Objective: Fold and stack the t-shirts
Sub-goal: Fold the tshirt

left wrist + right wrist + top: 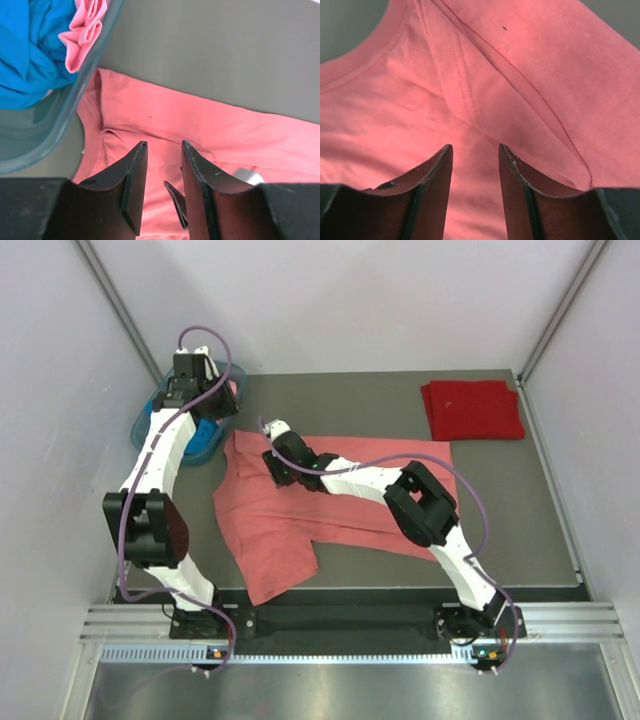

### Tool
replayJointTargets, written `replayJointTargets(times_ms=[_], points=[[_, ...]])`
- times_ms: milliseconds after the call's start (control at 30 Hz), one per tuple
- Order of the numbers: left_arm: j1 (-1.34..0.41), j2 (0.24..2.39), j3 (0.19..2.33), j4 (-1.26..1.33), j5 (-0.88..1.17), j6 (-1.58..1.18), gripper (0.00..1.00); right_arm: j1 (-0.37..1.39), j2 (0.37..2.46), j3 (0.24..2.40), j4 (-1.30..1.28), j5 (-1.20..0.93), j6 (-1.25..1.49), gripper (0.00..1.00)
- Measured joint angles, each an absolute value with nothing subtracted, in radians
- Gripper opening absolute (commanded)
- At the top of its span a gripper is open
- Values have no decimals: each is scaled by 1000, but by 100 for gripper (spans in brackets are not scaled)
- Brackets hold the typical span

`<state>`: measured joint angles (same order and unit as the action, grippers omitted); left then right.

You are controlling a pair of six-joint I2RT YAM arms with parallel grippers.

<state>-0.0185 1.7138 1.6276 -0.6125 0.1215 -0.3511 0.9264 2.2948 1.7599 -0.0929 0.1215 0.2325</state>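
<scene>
Seen from overhead, your salmon shirt (300, 510) lies spread across the left and middle of the grey mat (520, 520). Its near corner reaches the mat's front edge, and its far-left edge sits just beside the teal basket (140, 428). Your right gripper (475, 148) hovers low over a creased fold near the collar, fingers apart with nothing between them. Your left gripper (164, 145) hangs above the same shirt beside the basket wall, jaws also apart and holding nothing. The blue shirt (25, 55) and pink shirt (85, 30) sit bunched inside the basket. A folded dark red shirt (472, 410) rests in the far right corner, well apart. Bare mat shows on the right, between the salmon shirt and the side edge.
</scene>
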Motion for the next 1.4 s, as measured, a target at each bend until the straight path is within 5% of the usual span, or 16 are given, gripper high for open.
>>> replayJointTargets(times_ms=[533, 800, 1200, 1233, 1267, 1400], points=[[-15, 1658, 1470, -528, 138, -403, 39, 927, 2378, 1868, -149, 176, 192, 35], [-14, 1658, 1462, -522, 131, -403, 39, 927, 2396, 1907, -157, 202, 184, 0], [10, 1658, 1445, -516, 80, -405, 39, 926, 2399, 1905, -149, 208, 175, 0], [14, 1658, 1443, -516, 80, -407, 39, 926, 2398, 1905, -146, 208, 175, 4], [19, 1658, 1442, -516, 78, -411, 39, 927, 2398, 1905, -144, 208, 175, 19], [24, 1658, 1430, -515, 78, -420, 39, 927, 2397, 1905, -143, 208, 175, 27]])
